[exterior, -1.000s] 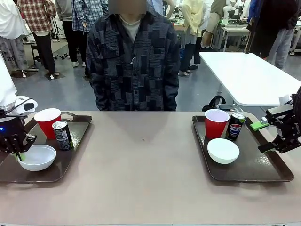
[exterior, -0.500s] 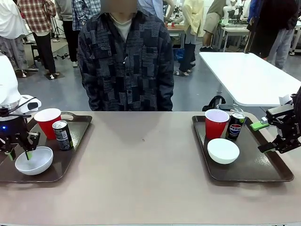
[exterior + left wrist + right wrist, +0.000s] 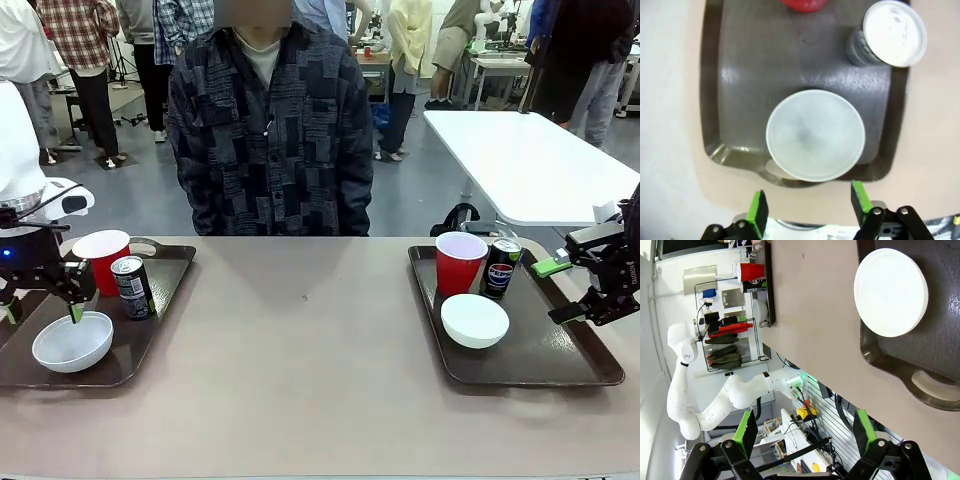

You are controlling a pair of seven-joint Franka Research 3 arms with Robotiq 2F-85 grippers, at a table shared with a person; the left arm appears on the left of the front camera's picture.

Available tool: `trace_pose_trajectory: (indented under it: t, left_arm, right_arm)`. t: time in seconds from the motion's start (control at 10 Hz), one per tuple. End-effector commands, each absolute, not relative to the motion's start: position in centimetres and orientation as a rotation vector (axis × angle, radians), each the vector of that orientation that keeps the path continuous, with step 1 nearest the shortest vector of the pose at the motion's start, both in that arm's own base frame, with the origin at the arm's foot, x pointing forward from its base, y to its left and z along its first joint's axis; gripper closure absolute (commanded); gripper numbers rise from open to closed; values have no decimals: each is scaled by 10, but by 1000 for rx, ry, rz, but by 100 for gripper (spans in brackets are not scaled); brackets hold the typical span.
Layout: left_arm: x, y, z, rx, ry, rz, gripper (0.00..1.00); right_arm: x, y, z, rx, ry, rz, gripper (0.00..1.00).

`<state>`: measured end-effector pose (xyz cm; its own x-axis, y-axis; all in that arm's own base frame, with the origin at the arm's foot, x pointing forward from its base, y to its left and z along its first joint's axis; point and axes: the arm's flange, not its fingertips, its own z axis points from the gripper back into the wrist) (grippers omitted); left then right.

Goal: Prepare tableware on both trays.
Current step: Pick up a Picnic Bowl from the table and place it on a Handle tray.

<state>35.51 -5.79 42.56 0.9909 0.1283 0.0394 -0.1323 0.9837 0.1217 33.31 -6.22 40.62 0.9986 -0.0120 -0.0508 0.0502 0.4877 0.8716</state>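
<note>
On the left large dark brown rectangular plastic tray (image 3: 150,345) we see a small round white bowl (image 3: 72,342) at the near side, with a red plastic cup (image 3: 100,258) and a slim dark can (image 3: 132,287) behind it at the far side. The right dark brown tray (image 3: 560,365) carries the same set: a white bowl (image 3: 474,320) near, a red cup (image 3: 460,262) and a Pepsi can (image 3: 500,267) far. The left gripper (image 3: 40,315) hangs just above the left bowl with its jaws apart and nothing between them. The right gripper (image 3: 570,290) waits over the right tray's right edge, wide open and empty. We judge both trays complete, so only pulling the arms away seems left.
</note>
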Motion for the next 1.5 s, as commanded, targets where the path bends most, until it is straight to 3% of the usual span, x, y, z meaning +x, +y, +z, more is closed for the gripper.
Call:
trace_pose_trajectory:
  t: [0.0, 0.2, 0.3, 1.2, 1.4]
  left_arm:
    - [311, -71, 420, 116, -40, 140, 8]
    - [300, -85, 431, 85, -47, 129, 8]
    - [339, -77, 441, 114, -35, 116, 8]
    - [336, -80, 441, 108, -22, 120, 7]
    - [341, -86, 468, -270, -71, -37, 7]
  right_arm:
    - [332, -61, 407, 1076, 37, -31, 0]
    - [332, -61, 407, 1076, 37, -31, 0]
    - [332, -61, 407, 1076, 37, -31, 0]
    - [332, -61, 407, 1076, 37, -31, 0]
    - [332, -61, 407, 1076, 37, -31, 0]
